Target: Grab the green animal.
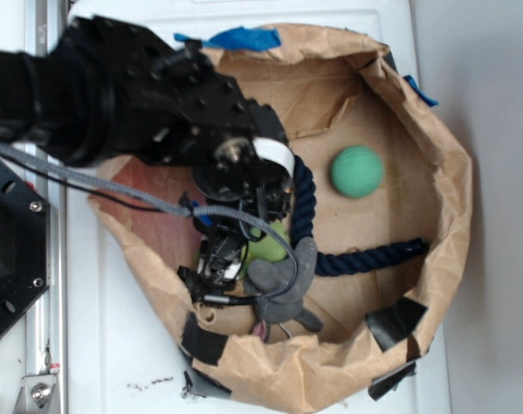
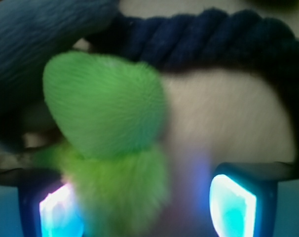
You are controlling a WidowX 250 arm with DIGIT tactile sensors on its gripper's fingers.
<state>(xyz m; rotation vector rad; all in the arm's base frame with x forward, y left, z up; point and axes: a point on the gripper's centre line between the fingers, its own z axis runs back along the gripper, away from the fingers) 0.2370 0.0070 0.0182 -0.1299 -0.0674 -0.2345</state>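
Observation:
The green animal [image 2: 107,128] fills the wrist view: darker green head above, lime yellow-green body below, lying between my glowing pads. In the exterior view only a lime patch of it [image 1: 266,247] shows under the arm, inside the paper bag [image 1: 451,172]. My gripper [image 2: 147,205] is open, its jaws apart. The left pad [image 2: 58,215] touches the toy's body; a gap separates the toy from the right pad [image 2: 233,205]. In the exterior view the gripper [image 1: 236,254] is low over the toy, mostly hidden by the wrist.
A grey plush animal [image 1: 283,276] lies against the green one, also at the wrist view's top left [image 2: 36,44]. A dark blue rope [image 1: 365,257] curves behind the toy [image 2: 204,34]. A teal-green ball [image 1: 357,171] sits at the bag's right.

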